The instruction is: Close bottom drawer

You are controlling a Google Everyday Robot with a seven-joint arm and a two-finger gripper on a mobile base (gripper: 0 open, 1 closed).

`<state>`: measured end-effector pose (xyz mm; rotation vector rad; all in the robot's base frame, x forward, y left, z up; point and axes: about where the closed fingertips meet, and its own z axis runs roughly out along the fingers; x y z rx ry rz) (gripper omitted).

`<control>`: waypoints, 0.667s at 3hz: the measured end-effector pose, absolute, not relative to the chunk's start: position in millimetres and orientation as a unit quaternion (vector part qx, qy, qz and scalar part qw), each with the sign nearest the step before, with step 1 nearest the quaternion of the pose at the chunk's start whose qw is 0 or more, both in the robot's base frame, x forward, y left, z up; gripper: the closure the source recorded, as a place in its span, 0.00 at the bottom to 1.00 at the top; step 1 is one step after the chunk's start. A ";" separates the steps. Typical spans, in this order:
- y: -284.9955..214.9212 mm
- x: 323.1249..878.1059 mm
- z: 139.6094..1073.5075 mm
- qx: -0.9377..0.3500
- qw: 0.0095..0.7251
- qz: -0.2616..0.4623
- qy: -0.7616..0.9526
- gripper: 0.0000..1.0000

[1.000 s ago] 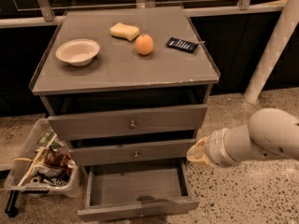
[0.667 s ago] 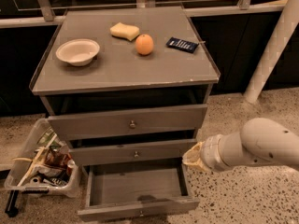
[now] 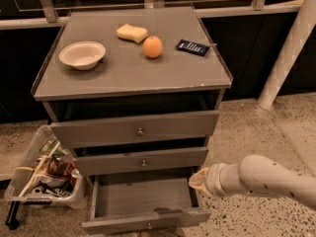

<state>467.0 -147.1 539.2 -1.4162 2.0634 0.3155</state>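
The grey cabinet has three drawers. The bottom drawer is pulled far out, its inside empty, with a small round knob on its front panel. The middle drawer and the top drawer stick out only a little. My gripper, at the end of the white arm coming in from the right, is at the open drawer's right side wall, just below the middle drawer's right corner.
On the cabinet top lie a white bowl, a yellow sponge, an orange and a dark blue packet. A clear bin of rubbish stands on the floor at the left. A white post stands at the right.
My arm and gripper have moved down and slightly left, closer to the right side of the open bottom drawer. The drawer has not moved.
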 end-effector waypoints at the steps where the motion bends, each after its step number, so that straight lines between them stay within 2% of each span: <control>1: -157.5 473.7 462.5 -0.516 0.301 0.133 0.791 1.00; 2: -157.5 473.7 462.5 -0.516 0.301 0.133 0.791 1.00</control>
